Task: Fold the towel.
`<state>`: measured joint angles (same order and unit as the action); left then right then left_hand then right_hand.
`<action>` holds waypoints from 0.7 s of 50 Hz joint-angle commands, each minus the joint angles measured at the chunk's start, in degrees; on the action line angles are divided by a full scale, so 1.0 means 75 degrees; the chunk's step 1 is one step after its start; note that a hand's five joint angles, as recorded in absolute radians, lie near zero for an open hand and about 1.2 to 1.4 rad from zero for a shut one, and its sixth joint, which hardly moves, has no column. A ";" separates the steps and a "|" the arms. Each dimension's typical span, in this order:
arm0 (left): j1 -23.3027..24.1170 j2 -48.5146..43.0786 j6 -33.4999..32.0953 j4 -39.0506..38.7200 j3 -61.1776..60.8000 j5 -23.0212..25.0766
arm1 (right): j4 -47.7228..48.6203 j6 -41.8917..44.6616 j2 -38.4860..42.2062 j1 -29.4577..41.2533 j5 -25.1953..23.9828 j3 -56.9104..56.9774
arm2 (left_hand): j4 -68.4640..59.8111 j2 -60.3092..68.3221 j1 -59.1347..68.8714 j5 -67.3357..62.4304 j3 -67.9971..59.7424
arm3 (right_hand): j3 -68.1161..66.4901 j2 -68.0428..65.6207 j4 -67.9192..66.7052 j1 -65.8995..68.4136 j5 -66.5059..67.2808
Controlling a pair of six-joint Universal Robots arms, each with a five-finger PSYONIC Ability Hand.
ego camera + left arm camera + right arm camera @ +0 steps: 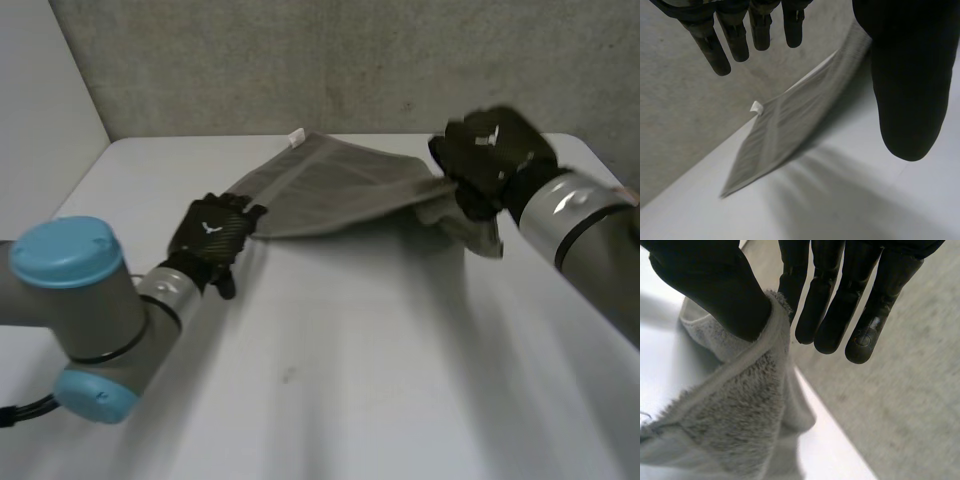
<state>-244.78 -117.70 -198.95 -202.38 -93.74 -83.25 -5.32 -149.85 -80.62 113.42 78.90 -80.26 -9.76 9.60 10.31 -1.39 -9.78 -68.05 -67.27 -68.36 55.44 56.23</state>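
the grey towel (340, 190) hangs from the right hand, its left part lying on the white counter (380, 360) towards its far side, with its shadow on the surface under it.

the left hand (212, 238) is low by the counter at the towel's near left corner. in the left wrist view the cloth's edge runs up against the inner side of the thumb and slips behind it, caught there, while the fingers (725, 45) stick out straight and clear of the cloth. the back of this hand carries a small white mark, too small for me to read.

the right hand (490, 155) is higher, at the towel's right end. its wrist view shows the thumb pressed down on the hemmed edge, pinching the fluffy pile against the nearest finger. the other fingers are straight and free, and the loose end bunches and droops below the grip.

a small white tag (296, 137) sticks out of the towel's far left corner, close to where the counter meets the grey wall (300, 60). the left wrist view shows it standing up from the hem. any writing on it is too small to make out. the towel's flat upper face shows faint woven stripes, and the side seen at the right hand is shaggy.
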 commanded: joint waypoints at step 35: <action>0.0715 -0.2740 0.2152 -0.1432 0.2433 -0.0724 | -0.1247 0.0022 -0.2340 0.0639 0.0190 0.0823 | -0.6990 0.7012 0.6916 -0.6773 -0.6987 | -0.1593 -0.1698 -0.1552 0.3275 0.1836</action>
<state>-239.18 -137.65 -181.75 -210.55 -75.97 -89.07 -14.09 -149.67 -97.11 118.34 80.24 -74.12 -41.69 42.13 42.00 -31.60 -42.14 -68.05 -67.27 -68.36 55.44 56.24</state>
